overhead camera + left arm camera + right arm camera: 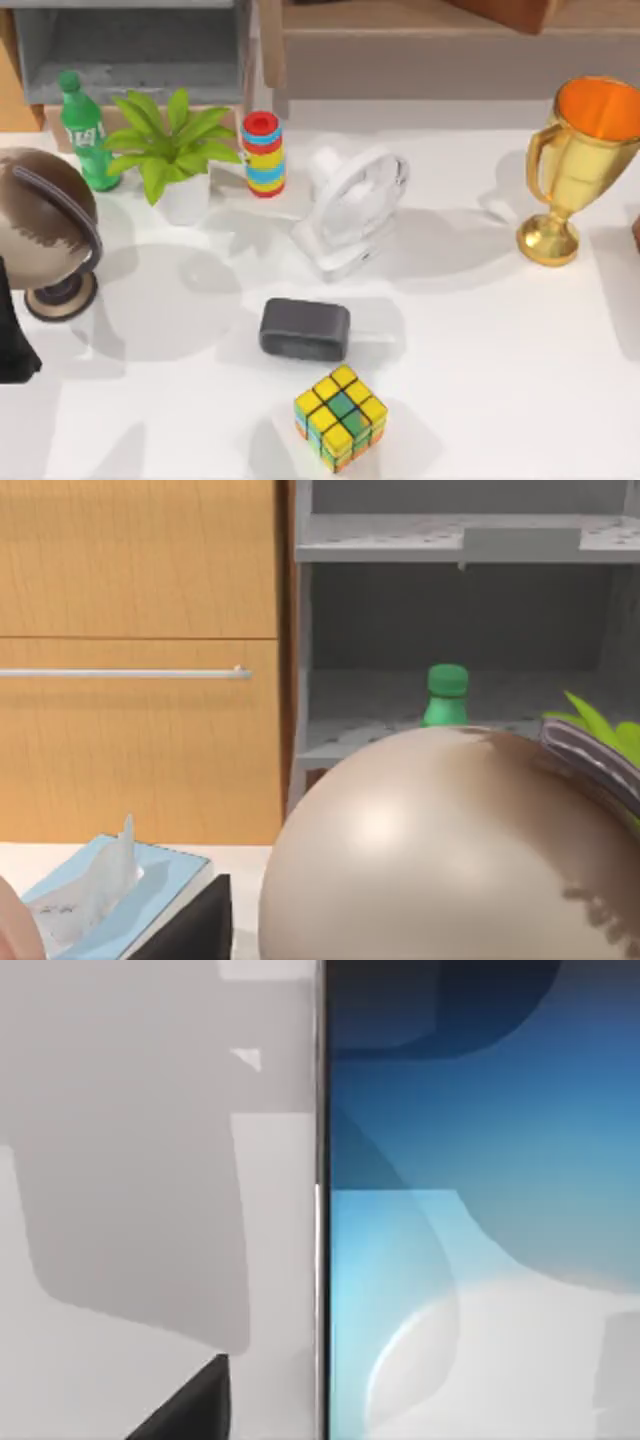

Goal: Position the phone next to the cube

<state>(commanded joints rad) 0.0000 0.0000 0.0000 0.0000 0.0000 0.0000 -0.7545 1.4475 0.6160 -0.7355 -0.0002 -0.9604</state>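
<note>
Nine things stand on the white table (480,340) in the top view. At the far left edge is a dark shape, seemingly the left arm (12,330), parked beside a brown globe (40,230) on a round base. Behind the globe stands a green bottle (85,130), then a leafy plant (170,140) in a white pot, and just beside it a stack of coloured rings (264,152). A white fan (350,205) lies tilted near the middle. In front of it sits a dark grey block (305,329), and nearer still, close to the block but apart from it, the cube (340,416), yellow tiles up. A gold trophy (575,165) with an orange inside stands well apart at the right. Soft shadows fall across the tabletop.

Behind the table, a grey shelf unit (130,50) stands at the left and wooden furniture (430,20) runs along the right. The left wrist view looks past the globe to the bottle's cap, the grey shelves and a wooden cabinet (140,660) with a pale rail; a blue tissue box (110,885) sits low in that view.

The phone (480,1210) lies close under the right wrist camera, its glossy face shading from dark blue to pale white, one straight edge against the white surface. A dark wedge (190,1410) beside it may belong to the right gripper; whether that gripper is released or clenched I cannot tell, and likewise for the left gripper.
</note>
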